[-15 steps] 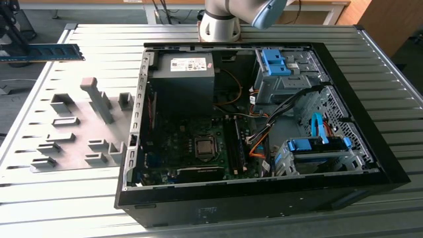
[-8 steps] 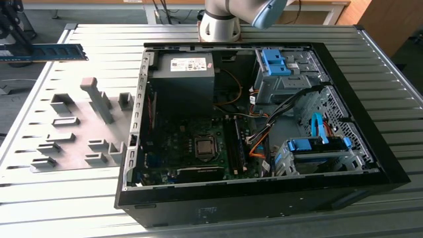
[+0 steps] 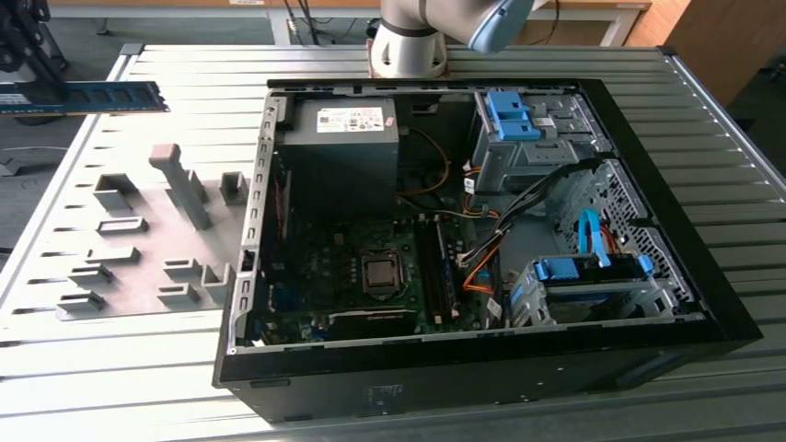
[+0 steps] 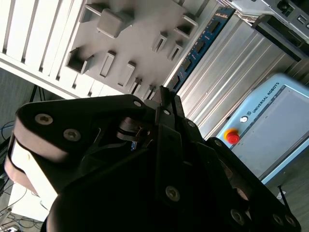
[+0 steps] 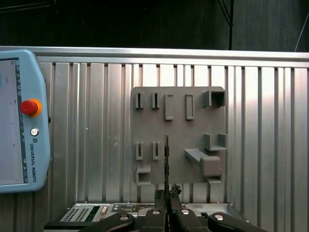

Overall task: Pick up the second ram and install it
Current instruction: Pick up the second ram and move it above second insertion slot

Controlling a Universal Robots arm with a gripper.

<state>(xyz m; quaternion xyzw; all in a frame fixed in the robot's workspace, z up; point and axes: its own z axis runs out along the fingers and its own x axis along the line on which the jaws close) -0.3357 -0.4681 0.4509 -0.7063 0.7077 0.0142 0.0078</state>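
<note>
The second ram (image 3: 92, 97), a long blue stick, hangs level in the air above the table's far corner at the exterior view's left. It is well clear of the open computer case (image 3: 639, 276). In the first wrist view my gripper (image 5: 167, 195) is shut on the ram's thin edge (image 5: 166, 154), which stands over the grey holder plate (image 5: 178, 96). In the second wrist view the ram (image 4: 203, 43) runs out from my black fingers (image 4: 166, 104). The dark memory slots (image 3: 433, 267) lie on the motherboard inside the case.
The grey holder plate (image 3: 135, 239) with its blocks lies on the ribbed metal table (image 3: 147, 378), at the exterior view's left of the case. A light blue teach pendant (image 5: 19, 121) with a red button rests on the table. The arm's base (image 3: 411, 41) stands behind the case.
</note>
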